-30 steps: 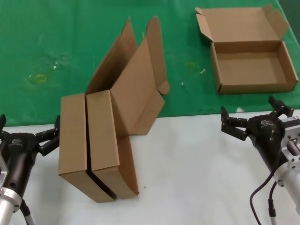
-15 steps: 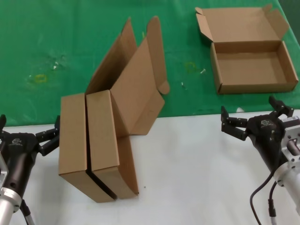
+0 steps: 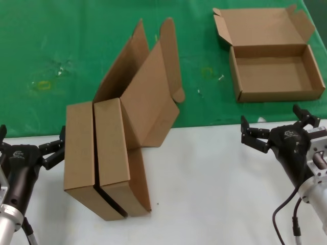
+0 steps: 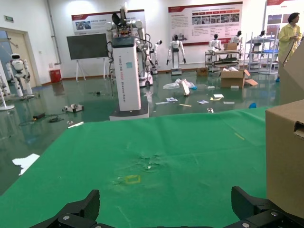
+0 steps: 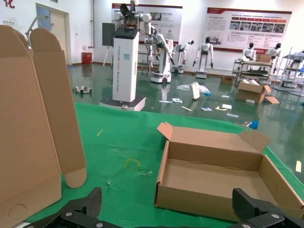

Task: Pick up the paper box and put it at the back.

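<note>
Sitting open on the green cloth (image 3: 76,41) at about 1 o'clock in the head view, the paper box (image 3: 276,71) has its lid folded flat behind it and its side flaps sticking up. Its tray looks bare inside. It rests fully on the cloth, well apart from the white tabletop (image 3: 204,189) edge below it.

Over at about 8 o'clock, two other boxes (image 3: 94,158) stand on edge side by side, touching each other, straddling the line where cloth meets tabletop. Their lids lean up and back over the cloth.

Left gripper (image 3: 31,145) hovers low at 8 o'clock, fingers spread wide, with one fingertip just beside the outer face of the nearer standing box. Can't tell whether it actually touches. The left wrist view shows that box wall (image 4: 285,156) close by one finger (image 4: 251,206), with nothing between the fingers.

Right gripper (image 3: 276,127) hangs at 4 o'clock over the tabletop, near the cloth edge, fingers spread and holding nothing. It sits just below the paper box, not touching it. In the right wrist view the paper box (image 5: 223,175) lies straight ahead between the spread fingers (image 5: 254,209), with the raised lids of the standing boxes off to the side.
</note>
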Motion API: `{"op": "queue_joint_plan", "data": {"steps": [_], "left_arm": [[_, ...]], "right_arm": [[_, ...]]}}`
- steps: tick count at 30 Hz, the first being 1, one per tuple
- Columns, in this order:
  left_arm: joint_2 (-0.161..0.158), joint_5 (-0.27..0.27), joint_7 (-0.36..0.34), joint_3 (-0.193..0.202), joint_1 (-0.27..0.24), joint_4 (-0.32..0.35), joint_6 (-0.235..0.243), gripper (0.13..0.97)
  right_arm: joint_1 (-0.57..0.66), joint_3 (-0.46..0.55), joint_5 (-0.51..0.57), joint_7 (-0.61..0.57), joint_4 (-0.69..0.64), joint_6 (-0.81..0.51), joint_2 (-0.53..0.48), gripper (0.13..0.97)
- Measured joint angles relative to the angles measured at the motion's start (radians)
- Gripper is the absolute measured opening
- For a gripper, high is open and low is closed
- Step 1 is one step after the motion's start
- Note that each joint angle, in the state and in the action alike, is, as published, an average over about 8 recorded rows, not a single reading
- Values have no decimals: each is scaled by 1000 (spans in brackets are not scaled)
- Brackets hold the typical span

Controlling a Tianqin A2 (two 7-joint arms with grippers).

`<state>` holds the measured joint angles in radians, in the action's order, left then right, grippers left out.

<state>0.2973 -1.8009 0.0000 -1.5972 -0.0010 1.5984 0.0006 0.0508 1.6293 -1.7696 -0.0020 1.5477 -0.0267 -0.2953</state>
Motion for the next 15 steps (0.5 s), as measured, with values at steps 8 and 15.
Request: {"op": "queue_joint_plan", "data": {"steps": [8, 15], "left_arm": [[0, 0, 0, 0, 0, 0, 0, 966], [0, 0, 0, 0, 0, 0, 0, 966]], "right_arm": [[0, 0, 0, 0, 0, 0, 0, 966], [0, 0, 0, 0, 0, 0, 0, 966]]}}
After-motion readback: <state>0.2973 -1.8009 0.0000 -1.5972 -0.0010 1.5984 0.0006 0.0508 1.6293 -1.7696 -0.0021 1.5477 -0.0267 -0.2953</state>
